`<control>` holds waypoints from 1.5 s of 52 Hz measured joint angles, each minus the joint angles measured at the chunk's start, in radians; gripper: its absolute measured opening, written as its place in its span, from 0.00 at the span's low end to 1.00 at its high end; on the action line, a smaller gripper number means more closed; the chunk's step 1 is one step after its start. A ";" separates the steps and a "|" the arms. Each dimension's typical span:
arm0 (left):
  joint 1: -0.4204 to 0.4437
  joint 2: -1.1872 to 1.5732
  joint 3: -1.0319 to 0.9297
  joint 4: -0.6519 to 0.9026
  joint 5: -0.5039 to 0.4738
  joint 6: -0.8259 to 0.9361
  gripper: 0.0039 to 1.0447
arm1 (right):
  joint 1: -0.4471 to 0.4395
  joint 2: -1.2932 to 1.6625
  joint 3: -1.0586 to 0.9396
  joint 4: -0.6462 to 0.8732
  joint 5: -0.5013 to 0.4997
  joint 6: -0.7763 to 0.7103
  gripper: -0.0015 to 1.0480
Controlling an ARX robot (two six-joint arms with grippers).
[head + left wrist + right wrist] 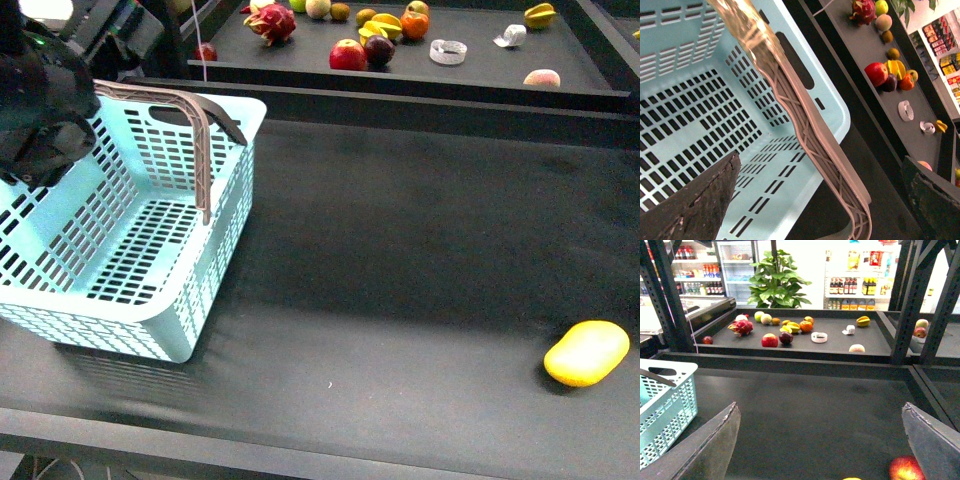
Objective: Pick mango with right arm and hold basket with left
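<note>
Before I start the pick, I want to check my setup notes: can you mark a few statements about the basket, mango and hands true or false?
The basket is empty. True.
The mango lies in the basket. False: it lies on the black table, well to the basket's right.
The right hand grips the mango. False: it is open and holds nothing.
The left hand is open over the basket. True.

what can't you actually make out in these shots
Front view: right end effector out of frame; the bulky black left arm hides the light-blue slotted plastic basket's far corner.
Right wrist view: frame edge cuts the round red apple; the smooth yellow oblong mango is barely a sliver.
Left wrist view: unclear whether the left end effector touches the grey-brown basket handle.
</note>
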 joint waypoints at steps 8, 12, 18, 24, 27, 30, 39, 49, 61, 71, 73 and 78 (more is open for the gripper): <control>-0.017 0.071 0.083 -0.019 0.012 -0.019 0.92 | 0.000 0.000 0.000 0.000 0.000 0.000 0.92; -0.018 0.105 0.129 -0.027 0.016 -0.038 0.92 | 0.000 0.000 0.000 0.000 0.000 0.000 0.92; -0.011 0.159 0.201 -0.035 0.022 -0.060 0.92 | 0.000 0.000 0.000 0.000 0.000 0.000 0.92; -0.003 0.197 0.255 -0.051 0.023 -0.068 0.92 | 0.000 0.000 0.000 0.000 0.000 0.000 0.92; 0.002 0.214 0.278 -0.054 0.024 -0.070 0.92 | 0.000 0.000 0.000 0.000 0.000 0.000 0.92; 0.004 0.225 0.296 -0.056 0.027 -0.072 0.92 | 0.000 0.000 0.000 0.000 0.000 0.000 0.92; 0.013 0.253 0.337 -0.062 0.038 -0.079 0.92 | 0.000 0.000 0.000 0.000 0.000 0.000 0.92; 0.015 0.274 0.339 -0.057 0.049 -0.087 0.60 | 0.000 0.000 0.000 0.000 0.000 0.000 0.92; 0.024 0.284 0.327 -0.051 0.055 -0.145 0.23 | 0.000 0.000 0.000 0.000 0.000 0.000 0.92; 0.025 0.245 0.282 -0.044 0.077 -0.098 0.05 | 0.000 0.000 0.000 0.000 0.000 0.000 0.92; 0.023 0.217 0.256 -0.032 0.079 -0.098 0.05 | 0.000 0.000 0.000 0.000 0.000 0.000 0.92; 0.007 0.146 0.200 -0.017 0.085 -0.074 0.05 | 0.000 0.000 0.000 0.000 0.000 0.000 0.92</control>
